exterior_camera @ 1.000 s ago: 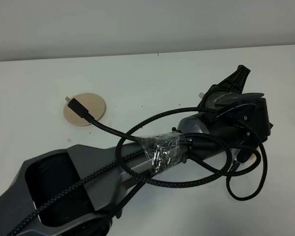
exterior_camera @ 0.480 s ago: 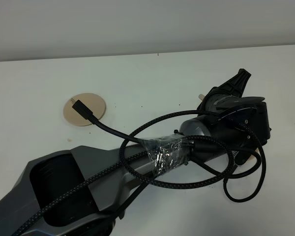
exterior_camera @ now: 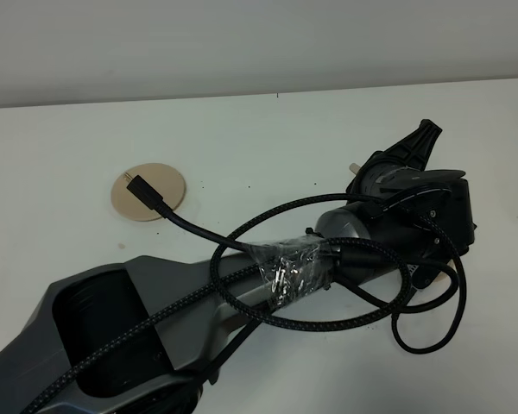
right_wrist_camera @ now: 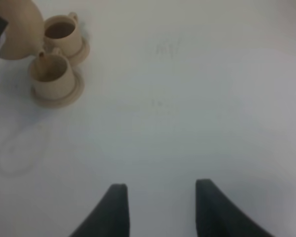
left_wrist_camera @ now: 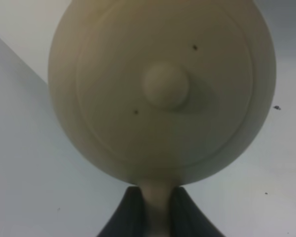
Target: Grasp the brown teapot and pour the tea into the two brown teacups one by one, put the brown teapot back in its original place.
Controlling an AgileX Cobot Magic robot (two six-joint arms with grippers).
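The brown teapot (left_wrist_camera: 163, 89) fills the left wrist view, seen from above with its knobbed lid. My left gripper (left_wrist_camera: 157, 205) is shut on its loop handle. In the right wrist view the teapot (right_wrist_camera: 15, 27) is held beside the two brown teacups (right_wrist_camera: 64, 32) (right_wrist_camera: 52, 71), each on its own saucer. Its spout sits over the rim of the nearer cup. Both cups look dark inside. In the exterior high view my left arm (exterior_camera: 388, 216) hides the teapot and cups. The flat tan saucer disc (exterior_camera: 155, 194) lies bare at the left. My right gripper (right_wrist_camera: 160, 207) is open and empty, well away from the cups.
A black braided cable (exterior_camera: 242, 233) loops around the left arm, and its plug end hangs over the saucer disc. The white table (exterior_camera: 268, 138) runs to a pale wall at the back. Faint ring marks (right_wrist_camera: 15, 148) show on the table near the cups.
The left arm and its cable shifted slightly to the right a second ago. It has held still since then.
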